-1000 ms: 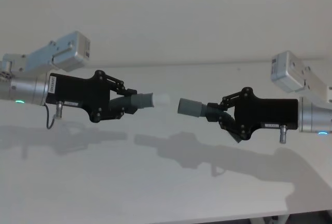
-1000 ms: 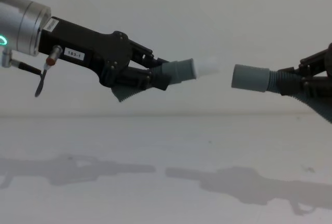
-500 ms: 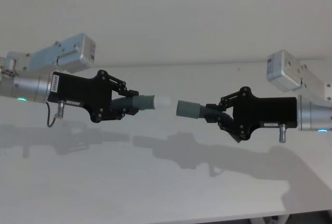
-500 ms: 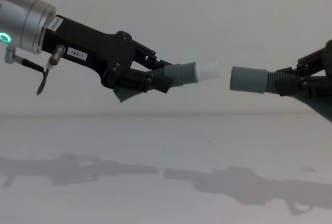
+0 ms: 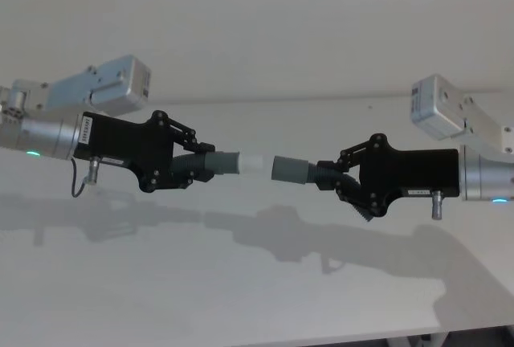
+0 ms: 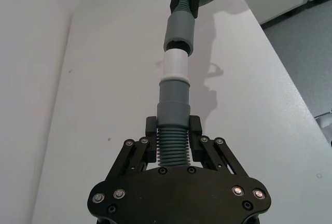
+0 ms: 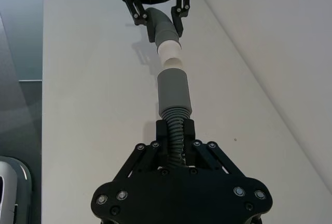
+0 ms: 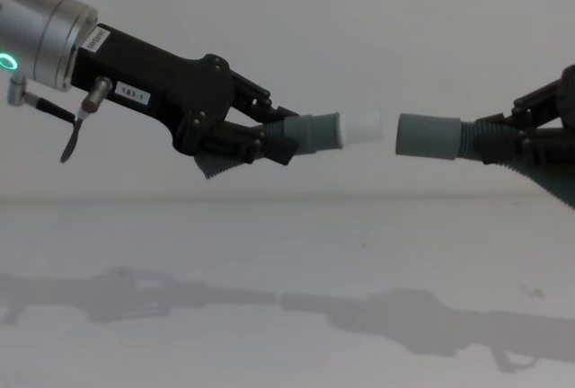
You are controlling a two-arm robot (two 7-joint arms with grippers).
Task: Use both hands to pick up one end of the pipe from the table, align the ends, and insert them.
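Since each gripper (left [image 5: 186,166], right [image 5: 341,180]) is clamped on its hose piece, keep the white tip [image 8: 361,129] level with the cuff [image 8: 429,136] and push straight in.

Only readable bit I can find is a small white sticker [image 8: 129,94] on the side of the left gripper [image 8: 241,136], chest view, and it looks like "183-1". There's another white label [image 8: 96,40] up near that arm's silver end, plus one on the right gripper's [image 5: 347,189] body in the head view, both too tiny to read.
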